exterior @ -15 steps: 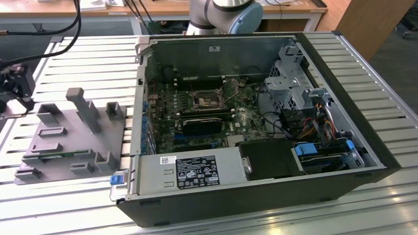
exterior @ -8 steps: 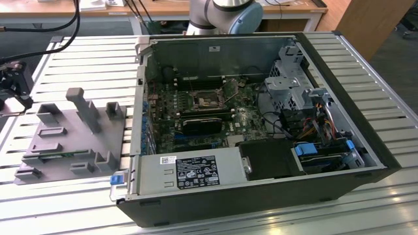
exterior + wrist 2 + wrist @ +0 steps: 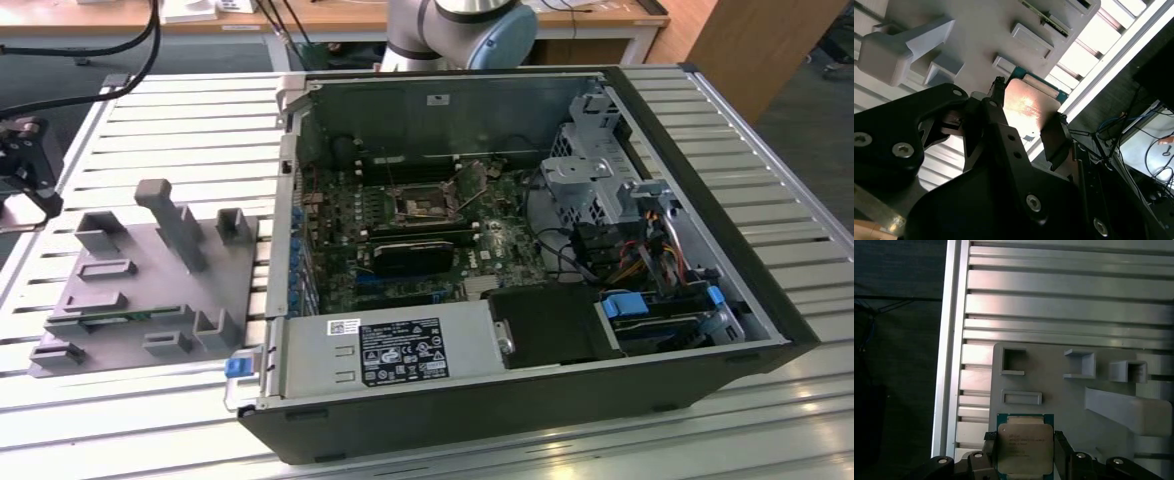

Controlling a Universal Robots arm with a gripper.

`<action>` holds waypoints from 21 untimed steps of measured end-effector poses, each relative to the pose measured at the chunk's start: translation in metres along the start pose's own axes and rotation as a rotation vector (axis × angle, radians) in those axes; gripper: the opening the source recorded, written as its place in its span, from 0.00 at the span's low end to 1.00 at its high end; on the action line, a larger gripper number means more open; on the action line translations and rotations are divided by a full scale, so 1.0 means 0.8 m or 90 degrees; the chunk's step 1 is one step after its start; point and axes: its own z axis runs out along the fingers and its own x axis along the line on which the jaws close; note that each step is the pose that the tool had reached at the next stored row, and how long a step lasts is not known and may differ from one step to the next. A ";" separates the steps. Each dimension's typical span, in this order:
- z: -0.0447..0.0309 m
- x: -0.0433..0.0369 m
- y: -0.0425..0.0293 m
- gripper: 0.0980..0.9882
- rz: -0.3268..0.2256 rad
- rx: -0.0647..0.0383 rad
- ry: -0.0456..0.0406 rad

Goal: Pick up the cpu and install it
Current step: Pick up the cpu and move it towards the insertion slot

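First wrist view places the cpu (image 3: 1024,454), silver plate up on its green base, held in the air, up off the grey fixture tray (image 3: 1054,390), close to the edge of the slatted counter (image 3: 1064,305). The gripper (image 3: 1024,436) straddles it, with a black finger (image 3: 1060,445) against each of two opposite edges. The jaws are drawn in to the chip's width and appear to be clamped on it, with nothing else between them. In the second wrist view the plate likewise sits framed between the two fingers. The chip has left the tray's surface. In the exterior view the tray lies to the exterior view's left and the open computer case (image 3: 467,410) to its right. Inside the case, the motherboard (image 3: 400,250) has its socket (image 3: 424,203) near the middle, well apart from the tray. I judge this to be the pick-up stage, with the grasp made and the install not begun. From here the work calls for even pressure on those thin edges so the chip stays level. It also calls for a path clear of the tray's upright posts and the case wall, and for the chip to be squared to the socket before it goes down.
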 end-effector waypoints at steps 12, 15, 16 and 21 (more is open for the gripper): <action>-0.0099 0.000 0.0007 0.50 0.000 0.000 0.0000; -0.0131 0.000 0.0009 0.50 0.000 0.000 0.0001; -0.0146 0.000 0.0010 0.50 0.000 0.000 0.0000; -0.0232 0.000 0.0016 0.50 0.000 0.000 0.0000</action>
